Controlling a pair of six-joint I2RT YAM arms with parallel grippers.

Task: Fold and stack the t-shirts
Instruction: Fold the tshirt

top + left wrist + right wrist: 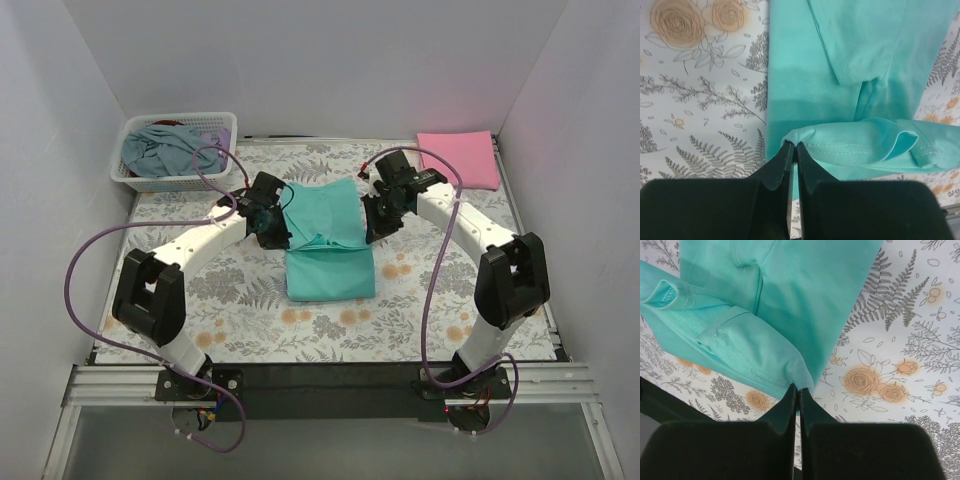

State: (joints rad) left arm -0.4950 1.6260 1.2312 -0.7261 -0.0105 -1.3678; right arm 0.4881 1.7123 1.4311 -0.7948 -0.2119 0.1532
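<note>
The teal-green short-sleeved t-shirt of soft cloth [325, 245] lies in the middle of the table, between the two arms. Its near part rests flat on the table as a tidy rectangle. Its far part reaches toward the back wall, and a crease runs across the cloth where the two parts meet. In the left wrist view the same t-shirt [840, 60] shows a stitched hem that is raised as a rolled band above the flat cloth under it. The right wrist view [790, 290] shows a like raised edge with its seam.

The left gripper [272, 228] is at the left edge of this t-shirt. Its own camera [793, 147] shows the two black fingers pressed together, with the end of the hem pinched at their tips. The right gripper [372, 222] is at the right edge, opposite to the left one. Its fingers [797, 388] are also pressed together and they clamp a corner of the teal cloth at the tips.

The pink t-shirt [458, 158], folded to a flat rectangle, lies in the far right corner of the table, well apart from the teal one.

The table cover [250, 310] is pale, printed with grey ferns and orange roses. In the far left corner stands a white plastic lattice basket [128, 172] with a crumpled grey-blue cloth [160, 150] inside it. Purple cables [75, 270] loop along both arms.
</note>
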